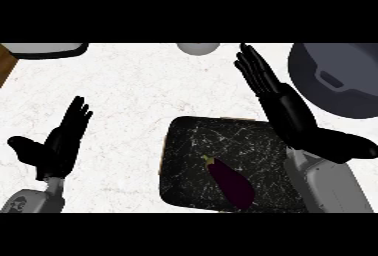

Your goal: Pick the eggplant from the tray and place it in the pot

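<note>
Head view of the desk (140, 85), as we recorded it. We saw the right robot hand (284, 107) stretched out flat and wide, its fingers (252, 65) straight and pointing away from the robot, holding nothing. It lay over the far right edge of the tray (184, 150), between the tray and the pot (336, 75). The eggplant (230, 184), dark purple with a pale stem end, lay on the tray, nearer to the robot than this robot hand and just to its left, apart from the fingers and beside the grey forearm (328, 187). We found the pot, dark grey with a handle on its inner side, just to the right of the right robot hand's fingers, close by them. The left robot hand (59, 142) rested open and wide at the view's left, fingers straight and thumb spread, well apart from the tray and holding nothing. Beyond the right robot hand's fingertips and to their left we noted a small grey round object (198, 48); beyond the left robot hand, a grey object (48, 49) was cut by the view's edge.
</note>
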